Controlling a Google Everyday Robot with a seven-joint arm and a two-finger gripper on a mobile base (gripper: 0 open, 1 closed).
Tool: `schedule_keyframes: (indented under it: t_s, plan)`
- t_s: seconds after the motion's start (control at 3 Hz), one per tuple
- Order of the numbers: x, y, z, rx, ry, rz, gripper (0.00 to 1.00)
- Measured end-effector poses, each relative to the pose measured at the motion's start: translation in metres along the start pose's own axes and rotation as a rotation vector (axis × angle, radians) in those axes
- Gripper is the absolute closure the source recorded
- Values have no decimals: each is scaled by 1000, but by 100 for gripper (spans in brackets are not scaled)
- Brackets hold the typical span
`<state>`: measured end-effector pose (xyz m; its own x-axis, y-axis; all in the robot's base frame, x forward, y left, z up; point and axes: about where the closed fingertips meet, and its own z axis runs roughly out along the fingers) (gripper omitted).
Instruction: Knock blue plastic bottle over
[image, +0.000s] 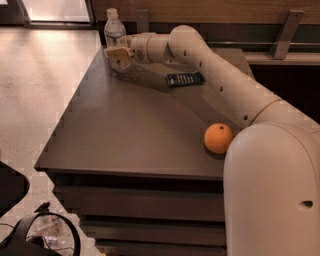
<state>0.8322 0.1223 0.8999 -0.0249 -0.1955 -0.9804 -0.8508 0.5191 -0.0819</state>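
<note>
- Camera view shows a dark table (125, 130) with a white robot arm (215, 70) reaching across to its far left corner.
- The blue plastic bottle (115, 34) stands upright at that corner, white cap on.
- The gripper (117, 54) sits against the bottle's lower front; whether it grasps anything cannot be told.
- An orange (218, 138) rests near the right edge, and a dark flat object (185, 79) lies beside the arm.

tool (118, 54) right by the upright blue plastic bottle (114, 30) on the table (125, 130)
</note>
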Motion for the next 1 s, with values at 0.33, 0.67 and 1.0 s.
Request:
schedule_keyframes:
  t_s: [0.33, 0.67, 1.0]
  plan:
    - [1, 3, 3, -6, 0, 1, 72]
    - [1, 5, 5, -9, 1, 1, 96]
    - [1, 6, 7, -12, 1, 2, 100]
